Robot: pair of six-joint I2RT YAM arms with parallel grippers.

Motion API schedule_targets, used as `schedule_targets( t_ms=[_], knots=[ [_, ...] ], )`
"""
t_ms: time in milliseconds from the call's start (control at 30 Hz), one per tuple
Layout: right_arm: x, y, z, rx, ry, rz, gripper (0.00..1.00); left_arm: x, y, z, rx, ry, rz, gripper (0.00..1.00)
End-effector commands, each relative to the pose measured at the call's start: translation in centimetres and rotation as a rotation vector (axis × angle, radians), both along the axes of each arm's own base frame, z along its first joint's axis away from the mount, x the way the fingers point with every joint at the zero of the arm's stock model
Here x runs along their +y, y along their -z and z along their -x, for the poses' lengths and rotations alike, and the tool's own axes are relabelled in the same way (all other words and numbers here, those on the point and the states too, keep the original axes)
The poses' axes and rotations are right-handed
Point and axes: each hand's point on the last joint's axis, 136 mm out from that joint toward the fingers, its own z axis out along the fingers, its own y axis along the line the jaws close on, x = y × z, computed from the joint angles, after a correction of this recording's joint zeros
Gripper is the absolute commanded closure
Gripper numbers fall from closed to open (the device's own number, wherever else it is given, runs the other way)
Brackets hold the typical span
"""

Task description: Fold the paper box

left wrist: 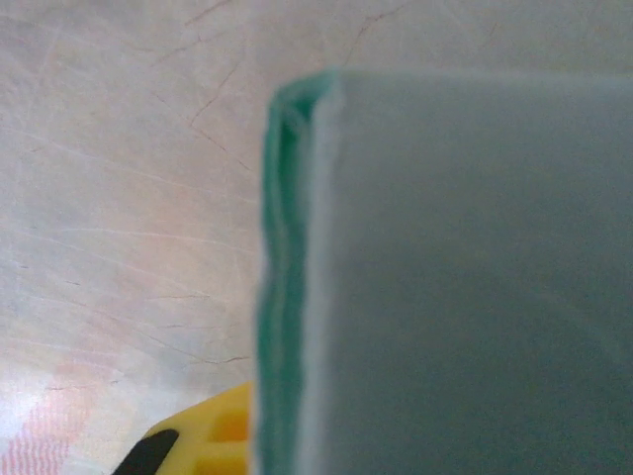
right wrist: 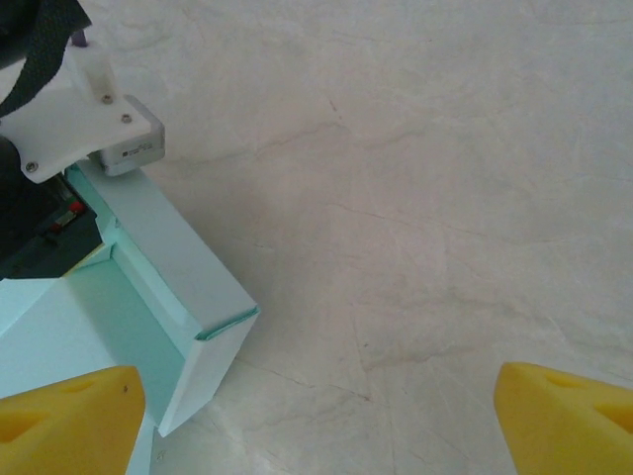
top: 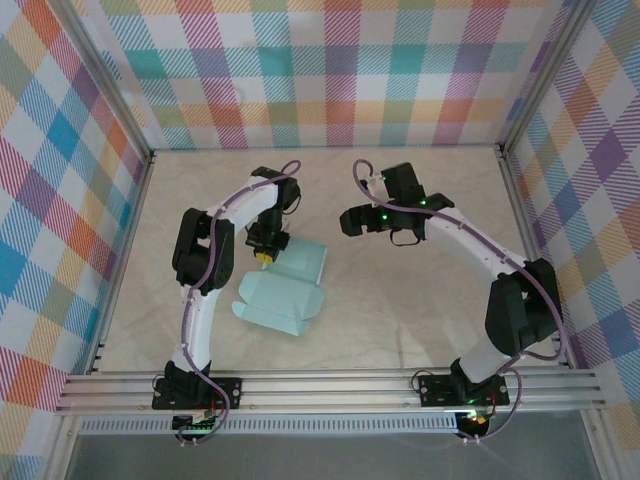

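Mint-card paper box (top: 285,292) sits mid-table (top: 400,320), left of centre and partly formed: a flat panel lies on the surface and a shallow tray with low walls sits behind it. Left gripper (top: 267,252) is clamped down tight at that tray's left edge, apparently pinching the thin card to crease it or hold it upright. In the left wrist view, the card edge (left wrist: 297,277) runs right beside the yellow fingertip (left wrist: 203,445). Right gripper (top: 350,220) hovers off to the box's right with jaws spread wide, holding nothing and touching nothing. It is probably waiting to press the next flap; the box corner (right wrist: 213,327) is near its left finger.
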Motion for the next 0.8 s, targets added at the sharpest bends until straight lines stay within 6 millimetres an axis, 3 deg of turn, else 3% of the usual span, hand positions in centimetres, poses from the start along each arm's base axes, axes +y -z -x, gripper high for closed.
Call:
schedule_targets(
  t_ms=[0, 433, 767],
  knots=[
    [0.7, 0.3, 0.0, 0.024, -0.020, -0.040, 0.09, 0.2, -0.9, 0.1, -0.002, 0.028, -0.039, 0.94],
    [1.2, 1.4, 0.2, 0.084, -0.028, -0.051, 0.09, 1.9, -2.2, 4.7, 0.175, 0.068, -0.094, 0.94],
    [0.9, 1.9, 0.4, 0.093, -0.021, -0.035, 0.09, 3.9, 0.7, 3.6, 0.217, 0.027, -0.249, 0.89]
  ],
)
